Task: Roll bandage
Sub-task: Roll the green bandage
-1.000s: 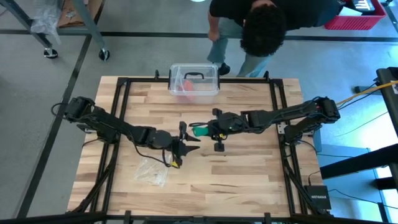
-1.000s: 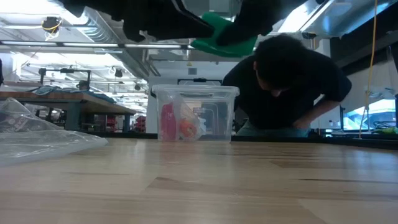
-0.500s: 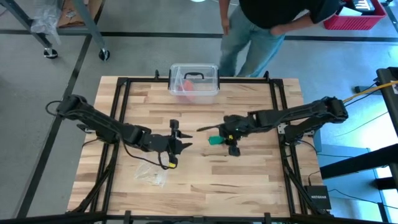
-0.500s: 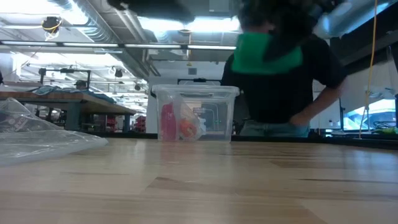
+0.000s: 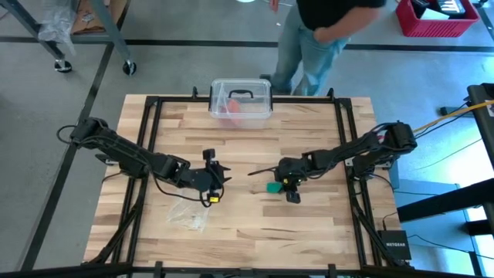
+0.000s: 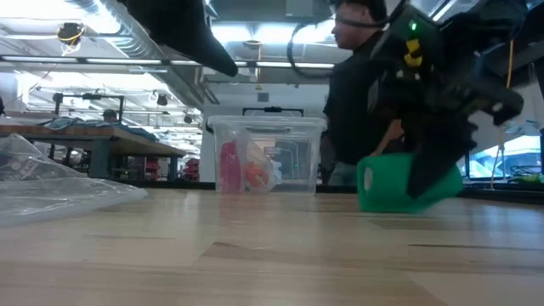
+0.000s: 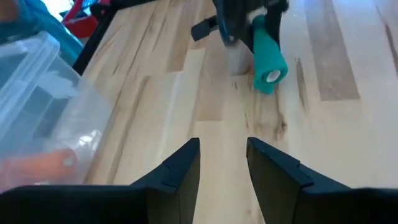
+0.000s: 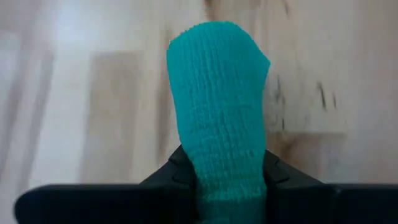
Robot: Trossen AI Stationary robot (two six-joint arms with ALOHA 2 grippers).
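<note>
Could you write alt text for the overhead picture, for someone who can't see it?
The right gripper holds a rolled green bandage low over a wooden table; the left gripper hangs open nearby.

Both arms dark, near black, built of slim jointed links with thicker round housings at joints. Thin black cables loop along links, near shoulders at 9 and 3 o'clock.

Left hand (image 5: 214,171): black, two flat fingers (image 7: 177,171) with angular stepped tips; small yellow mark on wrist part.

Right hand (image 5: 284,182): black, two fingers (image 8: 277,168); in low view blocky body with small green light and yellow label.

Person at 12 o'clock wears dark top and light blue jeans.
</note>
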